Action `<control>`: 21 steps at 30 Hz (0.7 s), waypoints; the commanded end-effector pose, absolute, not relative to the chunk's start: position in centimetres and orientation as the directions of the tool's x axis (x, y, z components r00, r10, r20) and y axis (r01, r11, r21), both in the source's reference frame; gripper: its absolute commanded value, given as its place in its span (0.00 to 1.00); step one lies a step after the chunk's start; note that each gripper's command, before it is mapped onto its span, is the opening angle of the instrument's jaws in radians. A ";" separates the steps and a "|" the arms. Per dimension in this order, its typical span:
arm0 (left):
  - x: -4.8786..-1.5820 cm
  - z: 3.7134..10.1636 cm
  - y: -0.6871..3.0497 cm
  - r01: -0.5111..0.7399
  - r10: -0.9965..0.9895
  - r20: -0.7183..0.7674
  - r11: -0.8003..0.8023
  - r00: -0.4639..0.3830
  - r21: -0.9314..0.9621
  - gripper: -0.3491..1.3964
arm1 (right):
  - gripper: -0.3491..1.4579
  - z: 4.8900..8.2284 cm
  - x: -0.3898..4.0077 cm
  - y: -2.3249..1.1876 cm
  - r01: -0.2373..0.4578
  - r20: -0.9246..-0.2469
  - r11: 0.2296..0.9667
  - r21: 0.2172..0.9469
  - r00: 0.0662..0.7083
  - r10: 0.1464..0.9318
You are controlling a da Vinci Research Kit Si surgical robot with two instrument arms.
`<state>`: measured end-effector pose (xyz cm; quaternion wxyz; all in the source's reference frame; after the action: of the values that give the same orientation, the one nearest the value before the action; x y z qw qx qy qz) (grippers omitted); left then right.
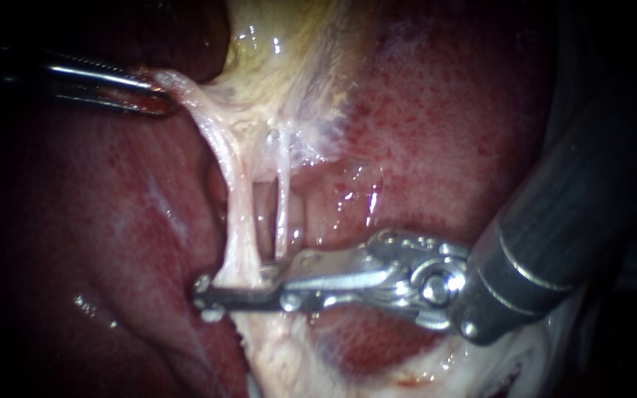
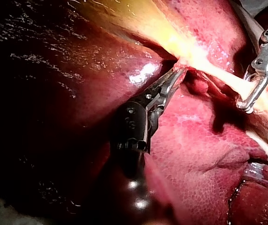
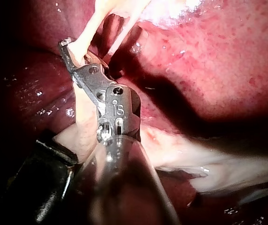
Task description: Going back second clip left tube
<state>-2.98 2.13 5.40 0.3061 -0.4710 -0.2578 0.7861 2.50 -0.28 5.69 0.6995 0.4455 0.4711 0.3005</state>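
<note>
Endoscope view: the right instrument (image 1: 206,298) had its pincer clamped across the left tube (image 1: 236,214), low down, beside a thinner tube (image 1: 283,199) — the left instrument (image 1: 162,99) had its pincer clamped on pale tissue (image 1: 193,96) above the liver (image 1: 112,236).

The liver (image 1: 444,110) is faced squarely by the endoscope from close range, the left instrument (image 1: 160,99) being admitted from the left and the right instrument (image 1: 204,298) from the right. The left wrist view is taken along its own shaft from behind, toward the gallbladder (image 2: 124,18), at slightly greater range. The right wrist view is taken down its shaft, very near the left tube (image 3: 85,44). The right instrument's tip, that tube and the surrounding liver are shared by all three views
</note>
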 end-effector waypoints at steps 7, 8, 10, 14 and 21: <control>-2.97 5.40 2.13 -0.238 0.724 -0.583 -0.680 -0.369 -0.694 0.00 | 0.47 5.95 2.55 -0.22 -0.015 -0.531 0.569 0.822 0.341 0.776; -2.97 5.40 2.13 -0.238 0.724 -0.583 -0.680 -0.369 -0.694 0.00 | 0.47 6.01 2.52 -0.20 -0.018 -0.546 0.585 0.811 0.338 0.767; -2.97 5.39 2.13 -0.238 0.724 -0.583 -0.680 -0.369 -0.694 0.00 | 0.47 6.09 2.45 -0.17 -0.021 -0.570 0.611 0.792 0.334 0.751; -2.96 5.39 2.13 -0.237 0.724 -0.583 -0.680 -0.369 -0.694 0.00 | 0.47 6.19 2.25 -0.10 -0.021 -0.639 0.684 0.729 0.339 0.691; -2.95 5.39 2.13 -0.236 0.723 -0.583 -0.680 -0.370 -0.694 0.00 | 0.47 6.00 1.80 -0.04 0.025 -0.745 0.785 0.618 0.337 0.576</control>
<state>-2.95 2.12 5.39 0.3055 -0.4711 -0.2583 0.7862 1.72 -0.03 5.94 0.7732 0.2655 0.5512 0.1670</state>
